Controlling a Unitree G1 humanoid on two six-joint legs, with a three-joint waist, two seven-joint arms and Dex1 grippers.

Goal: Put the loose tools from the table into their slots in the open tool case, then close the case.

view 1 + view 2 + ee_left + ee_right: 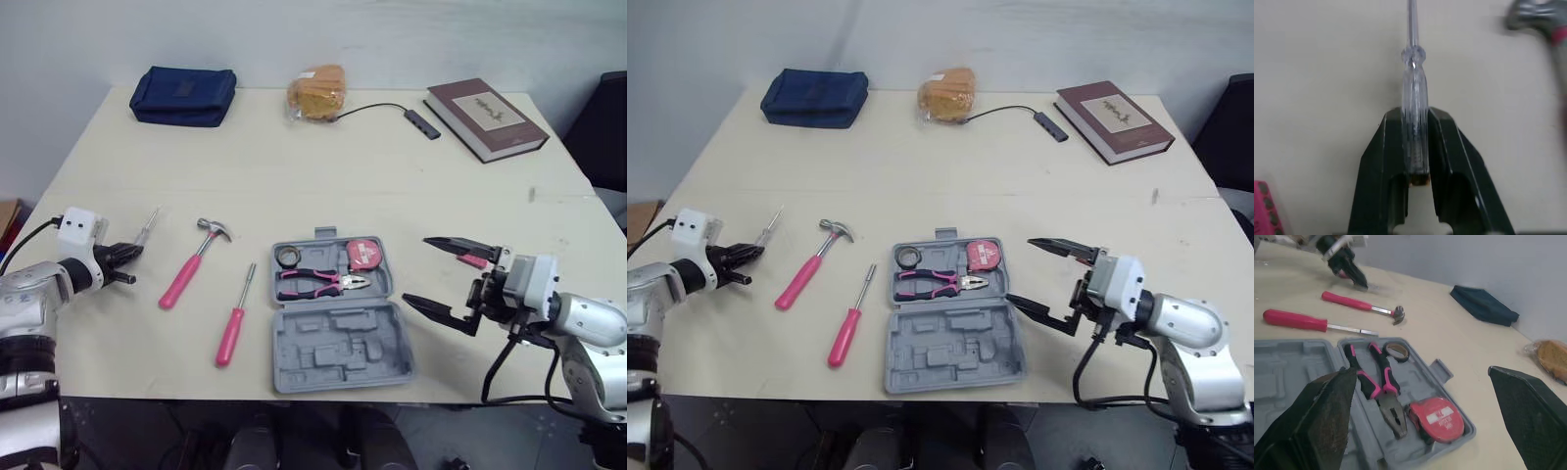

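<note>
1. Your left fingers (pixel 1376 166) are clamping shut on the clear handle of a slim screwdriver (pixel 1414 88), near the left edge of the worktop (pixel 294 166). Its metal shaft is pointing away from the fingers.
2. Your right fingers (pixel 453 245) are standing wide apart and holding nothing, just to the right of the tool case (pixel 338 343).
3. The tool case is lying open and flat near the front edge of the worktop. Its far half is holding the pliers (pixel 318 284), a red tape measure (pixel 364 253) and a small roll of tape (pixel 287 257). The moulded slots of its near half are sitting empty.
4. A hammer (pixel 196 259) and a pink-handled screwdriver (pixel 235 318) are lying loose on the worktop between your left fingers and the tool case. The pink-handled screwdriver is lying just beside the case.
5. A blue pouch (pixel 184 95), some bagged bread (pixel 316 93), a cable adapter (pixel 421 122) and a book (pixel 485 117) are sitting along the far edge, well apart from the tools.
</note>
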